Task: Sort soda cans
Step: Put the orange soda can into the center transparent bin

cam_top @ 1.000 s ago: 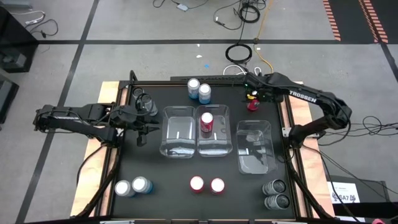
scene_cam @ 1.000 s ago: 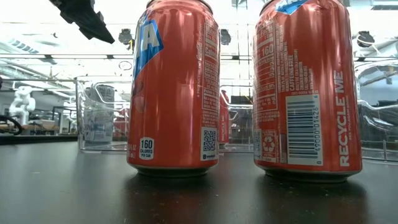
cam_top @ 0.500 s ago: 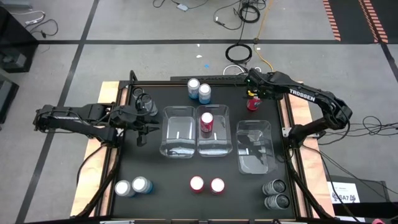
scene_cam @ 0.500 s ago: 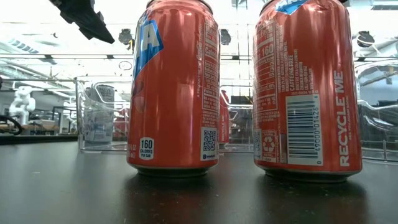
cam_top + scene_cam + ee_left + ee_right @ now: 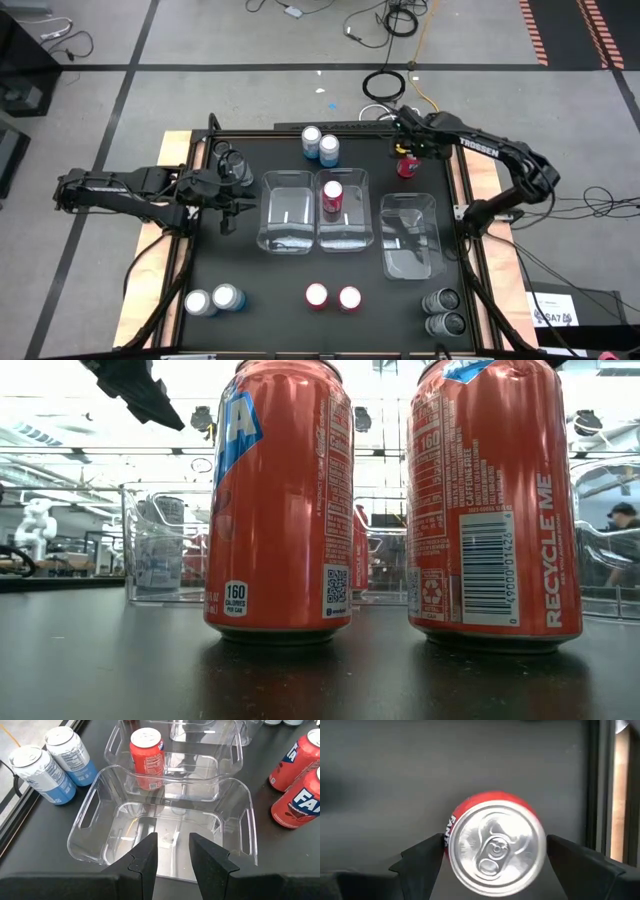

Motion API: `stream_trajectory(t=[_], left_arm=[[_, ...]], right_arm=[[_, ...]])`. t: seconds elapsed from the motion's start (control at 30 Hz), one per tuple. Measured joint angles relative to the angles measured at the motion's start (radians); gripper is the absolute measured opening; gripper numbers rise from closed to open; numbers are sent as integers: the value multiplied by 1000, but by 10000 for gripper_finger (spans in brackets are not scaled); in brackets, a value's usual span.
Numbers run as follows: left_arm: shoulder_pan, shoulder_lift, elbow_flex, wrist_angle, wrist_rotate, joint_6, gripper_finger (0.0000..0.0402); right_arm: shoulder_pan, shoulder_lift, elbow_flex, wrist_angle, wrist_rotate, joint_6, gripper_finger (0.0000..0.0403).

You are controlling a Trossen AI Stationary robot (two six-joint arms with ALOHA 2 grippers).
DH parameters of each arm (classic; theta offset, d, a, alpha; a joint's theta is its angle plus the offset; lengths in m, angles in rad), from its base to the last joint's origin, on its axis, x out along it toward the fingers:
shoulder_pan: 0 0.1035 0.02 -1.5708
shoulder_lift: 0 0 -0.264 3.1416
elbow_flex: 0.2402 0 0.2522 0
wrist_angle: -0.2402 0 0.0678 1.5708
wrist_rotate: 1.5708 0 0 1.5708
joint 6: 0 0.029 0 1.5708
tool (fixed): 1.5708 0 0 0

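Observation:
My right gripper (image 5: pixel 407 152) (image 5: pixel 495 851) hangs open over a red can (image 5: pixel 407 167) (image 5: pixel 495 842) that stands upright near the table's far right corner, one finger on each side of its silvery top. My left gripper (image 5: pixel 226 205) (image 5: pixel 173 851) is part open and tilted down at the left side of the left clear bin (image 5: pixel 167 822). Another red can (image 5: pixel 332 197) (image 5: pixel 147 757) stands in the middle bin. Two red cans (image 5: pixel 332 297) (image 5: pixel 280 500) stand at the near edge. Light blue pairs stand at the far edge (image 5: pixel 320 145) and near left (image 5: pixel 212 300); two dark cans (image 5: pixel 443 312) stand near right.
Three clear bins sit side by side mid-table: left (image 5: pixel 287 212), middle (image 5: pixel 345 232), right (image 5: pixel 410 235). Two dark cans (image 5: pixel 235 167) stand close to the left gripper. The table's raised frame (image 5: pixel 455 180) runs close beside the right gripper's can. A person shows far behind in the low view.
The right arm has shifted a little toward the table's left and far edge, bringing its open gripper over the red can. The left arm and all cans have stayed where they were.

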Motion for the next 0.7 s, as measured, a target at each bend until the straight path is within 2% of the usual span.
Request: stream_trajectory(t=[0.37, 0.6, 0.7], left_arm=[[0, 0, 0, -1, 0, -15, 123], [0, 0, 0, -9, 0, -21, 123], [0, 0, 0, -9, 0, -21, 123]], right_arm=[[-20, 79, -1, 18, -25, -11, 338], [-33, 78, 0, 16, -39, -28, 289], [-33, 77, 0, 15, -43, -42, 283]])
